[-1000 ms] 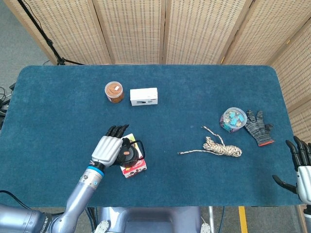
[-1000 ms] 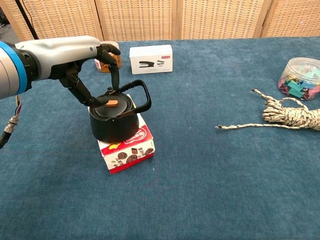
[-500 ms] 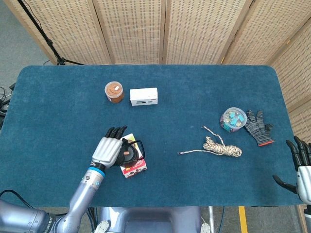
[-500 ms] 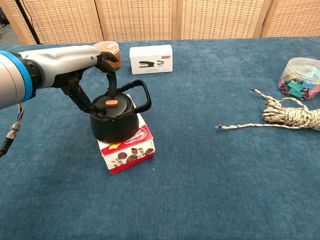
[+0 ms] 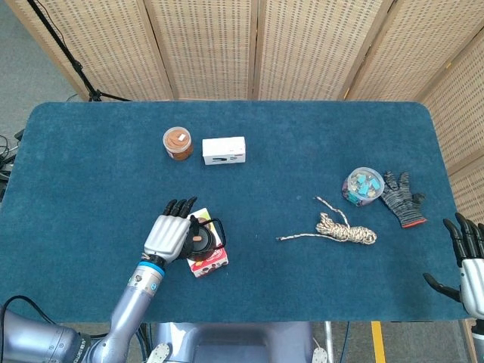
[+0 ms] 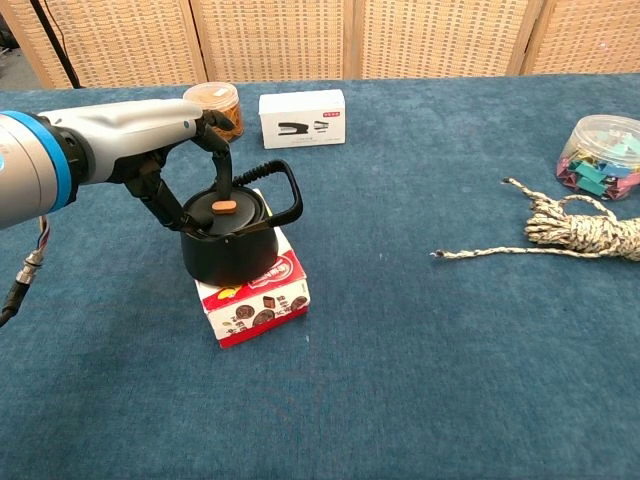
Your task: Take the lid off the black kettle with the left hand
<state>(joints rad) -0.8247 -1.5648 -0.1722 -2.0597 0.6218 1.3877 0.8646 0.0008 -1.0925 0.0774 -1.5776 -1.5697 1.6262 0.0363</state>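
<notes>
The black kettle (image 6: 228, 255) stands on a red and white box (image 6: 258, 300) at the front left of the blue table. Its lid (image 6: 245, 213), with an orange knob (image 6: 225, 207), sits on the kettle, and the handle (image 6: 290, 190) stands upright on the right. My left hand (image 6: 160, 150) hangs over the kettle's left side, fingers spread. One finger (image 6: 222, 170) comes down to the lid's back rim and another reaches its left rim. The head view shows my left hand (image 5: 168, 234) beside the kettle (image 5: 203, 239). My right hand (image 5: 470, 261) hangs open above the table's front right edge.
Behind the kettle stand a jar with a brown filling (image 6: 212, 100) and a white stapler box (image 6: 302, 117). A coil of rope (image 6: 580, 228) and a tub of coloured clips (image 6: 600, 150) lie to the right, with a grey glove (image 5: 401, 198) beyond them.
My left hand has sunk a little and drawn back toward the left, its fingers now down at the lid's rim. The lid and kettle have not moved. The right hand is still.
</notes>
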